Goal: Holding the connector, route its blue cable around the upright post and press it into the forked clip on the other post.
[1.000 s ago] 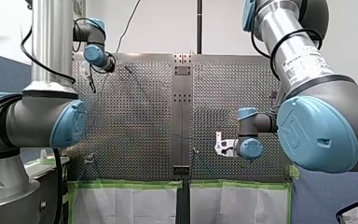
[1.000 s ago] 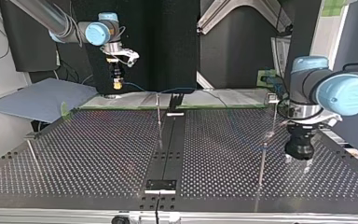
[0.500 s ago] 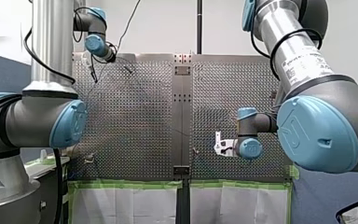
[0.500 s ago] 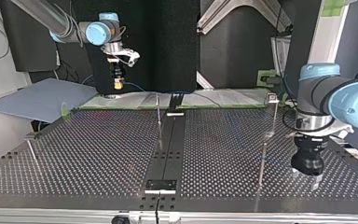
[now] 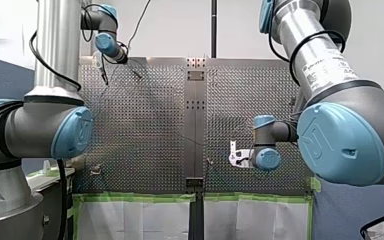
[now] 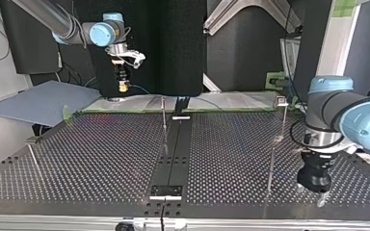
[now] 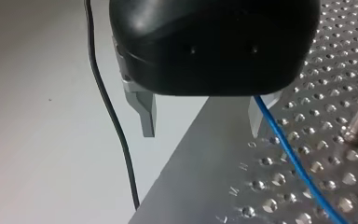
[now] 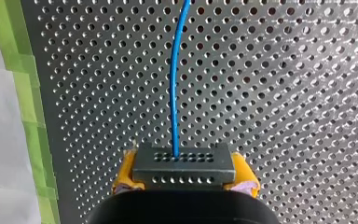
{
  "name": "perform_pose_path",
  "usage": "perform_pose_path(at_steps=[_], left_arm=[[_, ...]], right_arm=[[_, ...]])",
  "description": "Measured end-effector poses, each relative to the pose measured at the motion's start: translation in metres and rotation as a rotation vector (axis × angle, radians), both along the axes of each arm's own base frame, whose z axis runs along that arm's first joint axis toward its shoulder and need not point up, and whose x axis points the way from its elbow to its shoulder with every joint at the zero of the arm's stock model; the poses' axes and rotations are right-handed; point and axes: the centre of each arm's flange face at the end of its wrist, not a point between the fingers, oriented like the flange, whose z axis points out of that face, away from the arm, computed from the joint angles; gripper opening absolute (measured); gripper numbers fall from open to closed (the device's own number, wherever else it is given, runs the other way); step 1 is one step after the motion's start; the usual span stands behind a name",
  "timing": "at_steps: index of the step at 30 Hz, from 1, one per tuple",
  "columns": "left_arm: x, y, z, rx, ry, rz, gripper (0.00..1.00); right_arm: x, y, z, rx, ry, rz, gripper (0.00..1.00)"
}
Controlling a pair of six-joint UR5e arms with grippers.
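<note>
The front view is bright, and the metal table (image 5: 140, 115) shines. In the top view the back is dark, and a thin post (image 6: 163, 111) mirrors in the table.

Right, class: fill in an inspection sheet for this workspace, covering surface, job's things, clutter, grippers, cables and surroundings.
Surface: perforated table, metal, green tape along one edge.
Job's things: connector held in my right gripper; blue cable runs from it over the table; upright post at the middle, another post nearer my left gripper; forked clip too small to tell.
Clutter: nothing seen.
Grippers: my right gripper shut on the connector, yellow pads; my left gripper open, empty, blue cable beside one finger.
Cables: black cable hangs beside my left gripper.
Surroundings: blue-grey sheet beyond the table at the top view's left.
</note>
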Motion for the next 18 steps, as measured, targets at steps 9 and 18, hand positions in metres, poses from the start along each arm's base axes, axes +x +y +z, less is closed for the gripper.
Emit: perform_pose_path(at_steps=[9, 18], left_arm=[[0.011, -0.014, 0.011, 0.005, 0.015, -0.023, 0.98], [0.012, -0.025, 0.048, 0.015, -0.055, -0.031, 0.98]], right_arm=[[0.001, 0.001, 0.0, 0.001, -0.001, 0.003, 0.0], [0.002, 0.001, 0.0, 0.001, -0.003, 0.003, 0.0]])
